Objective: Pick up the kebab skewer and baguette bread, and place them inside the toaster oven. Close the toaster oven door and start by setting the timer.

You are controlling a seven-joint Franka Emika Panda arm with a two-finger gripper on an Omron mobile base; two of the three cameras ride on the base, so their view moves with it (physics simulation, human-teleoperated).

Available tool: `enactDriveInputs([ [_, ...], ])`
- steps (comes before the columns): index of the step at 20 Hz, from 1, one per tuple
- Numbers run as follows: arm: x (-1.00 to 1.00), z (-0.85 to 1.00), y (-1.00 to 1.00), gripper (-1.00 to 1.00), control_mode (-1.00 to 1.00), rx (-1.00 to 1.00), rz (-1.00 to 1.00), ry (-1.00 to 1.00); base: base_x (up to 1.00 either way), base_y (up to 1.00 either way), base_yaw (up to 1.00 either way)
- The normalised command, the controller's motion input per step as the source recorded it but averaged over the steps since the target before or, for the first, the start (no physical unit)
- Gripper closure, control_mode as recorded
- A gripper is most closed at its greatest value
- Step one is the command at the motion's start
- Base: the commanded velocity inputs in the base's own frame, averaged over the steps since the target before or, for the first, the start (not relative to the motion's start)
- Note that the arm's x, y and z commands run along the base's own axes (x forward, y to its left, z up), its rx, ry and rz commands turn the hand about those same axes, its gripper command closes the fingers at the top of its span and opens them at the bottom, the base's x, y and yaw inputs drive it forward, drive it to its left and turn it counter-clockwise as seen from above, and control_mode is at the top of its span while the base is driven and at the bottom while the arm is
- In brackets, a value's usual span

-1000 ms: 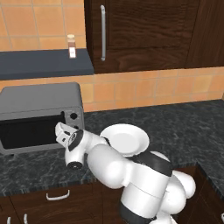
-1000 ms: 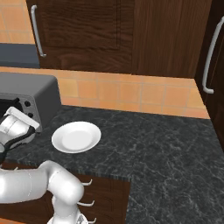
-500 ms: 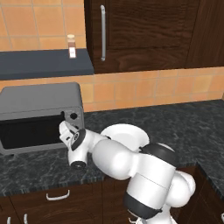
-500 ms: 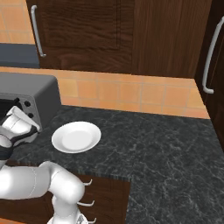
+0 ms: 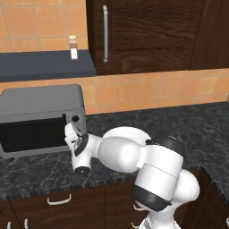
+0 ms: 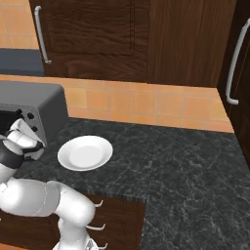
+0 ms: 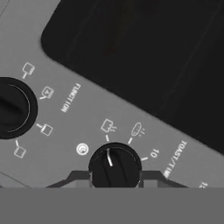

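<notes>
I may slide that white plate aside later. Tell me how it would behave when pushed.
The white plate looks rigid and glazed, so it would probably slide flat on the dark counter rather than tip. It is shallow and wide, so rolling seems unlikely. It is likely breakable if shoved off the edge.

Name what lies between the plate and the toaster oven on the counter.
In the right base view, the robot's hand at the oven knobs, and bare dark counter before the plate.

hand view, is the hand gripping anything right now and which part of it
Yes: the hand is shut on the toaster oven's timer knob, one finger on each side of the round black dial. It grips the knob alone; the plate sits apart.
</notes>
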Motion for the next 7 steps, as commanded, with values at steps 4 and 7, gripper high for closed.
enactDriveInputs([
  [4,0.15,0.0,0.0,1.0,-1.0,0.32,0.0,0.0,0.0,0.0,0.0],
  [7,0.13,0.0,0.0,1.0,-1.0,0.32,0.0,0.0,0.0,0.0,0.0],
])
